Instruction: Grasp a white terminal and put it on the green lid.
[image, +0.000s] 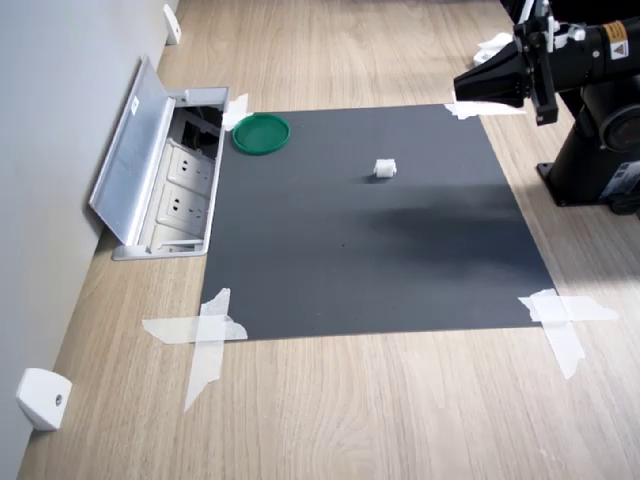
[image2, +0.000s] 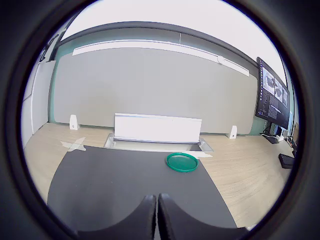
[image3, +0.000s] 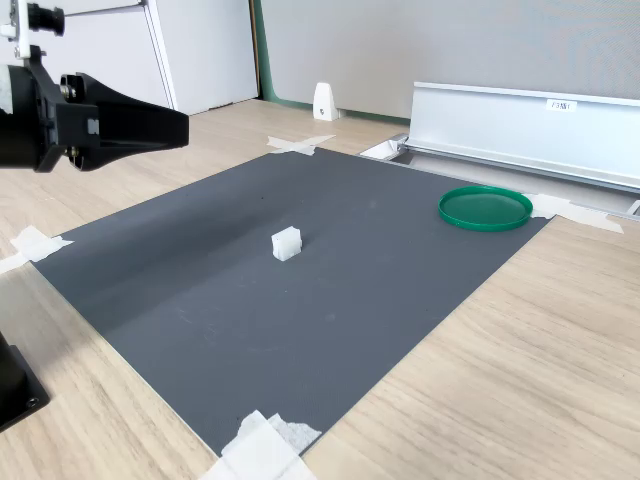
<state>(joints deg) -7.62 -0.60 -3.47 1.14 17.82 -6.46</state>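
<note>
A tiny white terminal (image: 386, 168) (image3: 286, 243) lies alone near the middle of the dark grey mat (image: 370, 250) (image3: 250, 300). The green lid (image: 261, 133) (image3: 485, 208) (image2: 182, 162) rests flat at the mat's corner beside the open socket box. My gripper (image: 462, 88) (image3: 180, 128) (image2: 157, 217) hangs well above the mat's edge, far from both, its black fingers pressed together with nothing between them. The terminal does not show in the wrist view.
An open floor socket box with a raised metal flap (image: 135, 150) (image3: 520, 120) (image2: 157, 128) borders the mat. White tape strips (image: 205, 335) (image3: 262, 450) hold the mat's corners. A white wedge piece (image: 42, 398) stands by the wall. The arm's base (image: 600, 170) sits at the first exterior view's right.
</note>
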